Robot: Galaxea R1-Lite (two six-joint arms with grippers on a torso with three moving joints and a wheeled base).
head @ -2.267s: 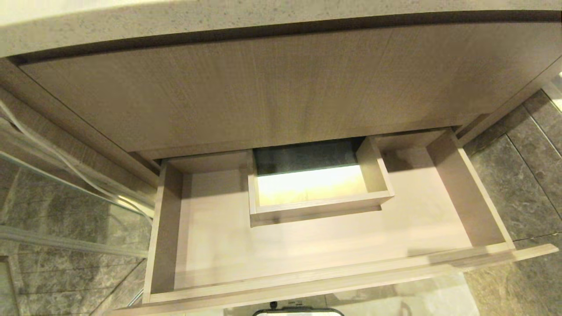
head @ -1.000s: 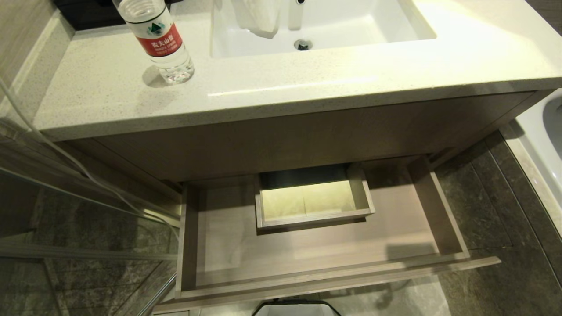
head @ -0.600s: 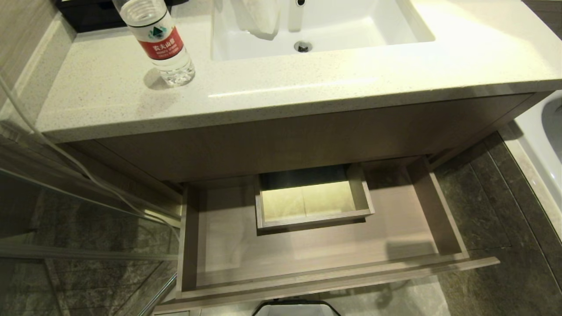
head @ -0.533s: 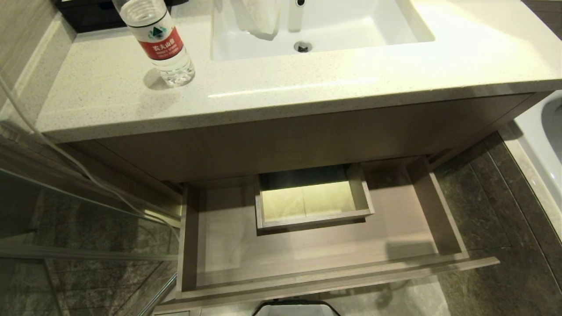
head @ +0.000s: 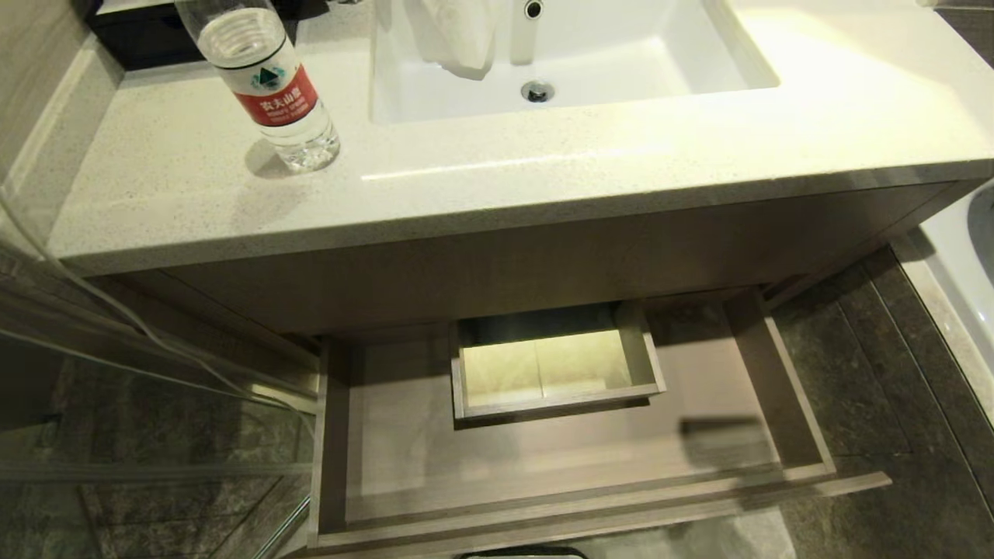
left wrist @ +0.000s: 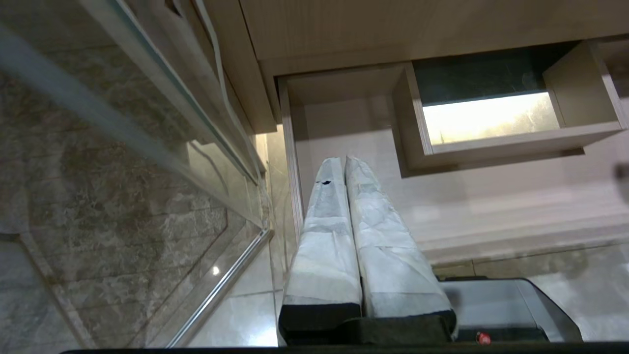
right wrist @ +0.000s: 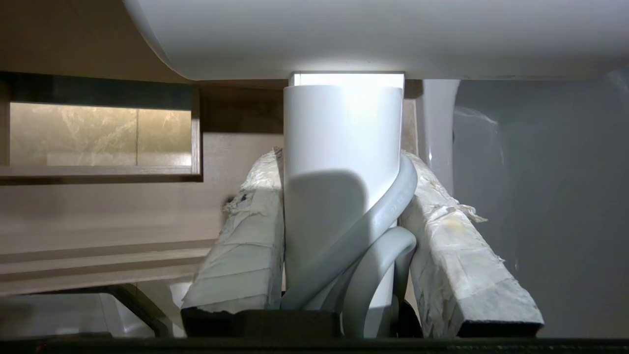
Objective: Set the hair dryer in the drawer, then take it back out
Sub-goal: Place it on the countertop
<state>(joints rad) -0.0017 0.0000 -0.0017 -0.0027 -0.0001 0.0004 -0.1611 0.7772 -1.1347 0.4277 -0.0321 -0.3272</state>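
- The vanity countertop [head: 543, 186] fills the top half of the head view, speckled pale stone, with its right end cut off by the frame.
- The white sink [head: 683, 66] is set into it; only the near part of the basin and the drain show, and something pale and cloth-like hangs at its far edge, too cropped to name.
- The drawer [head: 559, 497] stands pulled out under the wood panel [head: 505, 268]. Its floor looks bare in the head view, wrapping in a U around the boxed cut-out [head: 555, 369] at mid-back. The back corners sit in shadow, so not much can be made out there.
- A glass panel [head: 116, 388] runs down the left side, with dark stone floor tiles [head: 870, 388] on the right.
- A water bottle [head: 268, 85] with a red label stands upright on the counter, left of the sink, its cap out of frame.
- Neither arm shows in the head view.
- The hair dryer [right wrist: 341, 162] is out of the drawer, held in the right gripper [right wrist: 341, 211]. The padded fingers [right wrist: 245, 236] clamp its white handle with a loop of cord pinched in too; the barrel is mostly cut off.
- The left gripper [left wrist: 344, 167] hangs near the drawer's left front corner, fingers pressed together, holding nothing.
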